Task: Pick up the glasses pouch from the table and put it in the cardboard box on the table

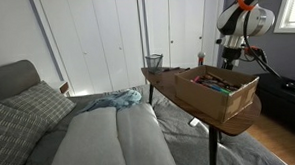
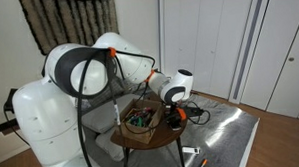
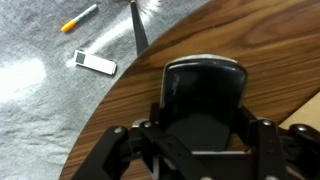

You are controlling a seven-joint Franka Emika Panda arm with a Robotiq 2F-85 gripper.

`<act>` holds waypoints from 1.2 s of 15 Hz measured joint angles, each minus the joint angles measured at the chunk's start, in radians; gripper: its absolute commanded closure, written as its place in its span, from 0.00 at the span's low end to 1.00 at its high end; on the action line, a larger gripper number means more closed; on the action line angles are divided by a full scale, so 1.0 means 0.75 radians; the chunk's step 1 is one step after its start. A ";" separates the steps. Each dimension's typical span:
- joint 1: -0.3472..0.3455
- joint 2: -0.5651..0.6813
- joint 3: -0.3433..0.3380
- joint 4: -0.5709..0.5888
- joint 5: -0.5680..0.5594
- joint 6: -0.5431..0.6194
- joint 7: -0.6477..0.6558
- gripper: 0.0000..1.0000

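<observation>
In the wrist view, grey carpet point(image 3: 40, 100) is seen at the left. An orange-and-white pen point(image 3: 80, 18) and a small flat white object point(image 3: 95, 63) lie on it, near the black pole leg point(image 3: 137, 25). Further right, the black glasses pouch point(image 3: 205, 80) lies on the rounded end of the counter point(image 3: 285, 40). The end effector point(image 3: 205, 118) is held directly over it, and whether it is released or clenched cannot be told. In an exterior view, a black mesh cup point(image 1: 154, 61) is set left of the cardboard box point(image 1: 226, 93), in which assorted colourful items are held.
</observation>
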 measured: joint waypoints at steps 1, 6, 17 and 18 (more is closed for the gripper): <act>-0.005 -0.001 0.002 0.002 -0.001 0.000 0.002 0.55; -0.033 -0.083 0.003 -0.007 -0.022 -0.003 0.039 0.55; 0.041 -0.663 0.044 -0.145 -0.145 -0.129 0.056 0.55; 0.076 -0.704 0.059 -0.149 -0.145 -0.169 0.043 0.55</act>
